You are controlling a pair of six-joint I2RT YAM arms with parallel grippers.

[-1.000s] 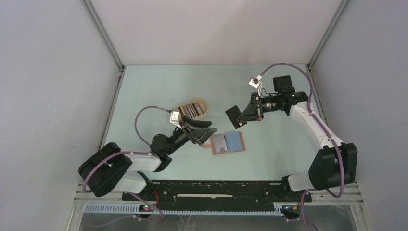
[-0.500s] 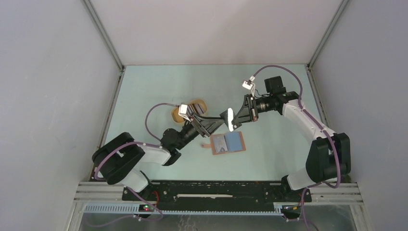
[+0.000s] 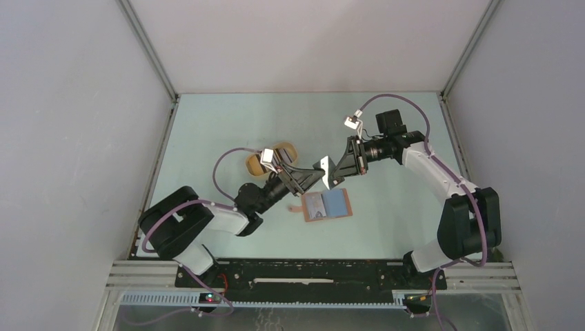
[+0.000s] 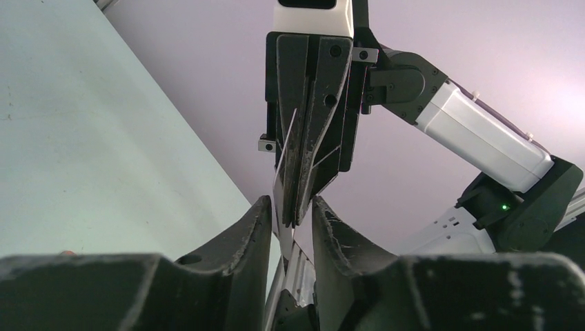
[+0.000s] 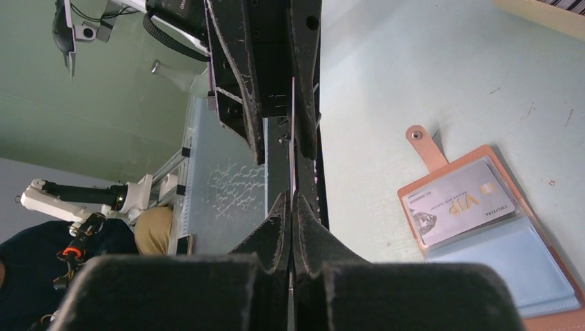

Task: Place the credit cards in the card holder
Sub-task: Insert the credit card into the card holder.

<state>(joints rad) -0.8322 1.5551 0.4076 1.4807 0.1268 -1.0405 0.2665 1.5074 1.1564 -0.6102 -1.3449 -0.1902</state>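
right pincer [image 5: 290,200]: clamped on card [image 3: 328,172] | left pincer [image 4: 291,202]: jaws apart, straddling same card | card holder [image 3: 326,205]: open on tabletop [image 3: 227,117]

From the wrist camera I saw the right gripper [image 5: 292,200] pressed together on a thin credit card [image 5: 293,176], presented edge-on. The left gripper [image 5: 284,157] faced it from the side, jaws apart, one finger on each side of the card; I could not confirm contact. To the right, the card holder [image 5: 507,272] lay open on the pale green table [image 5: 414,62], snap tab [image 5: 422,143] extended toward the grippers. A grey VIP card [image 5: 459,207] sat in its clear pocket.
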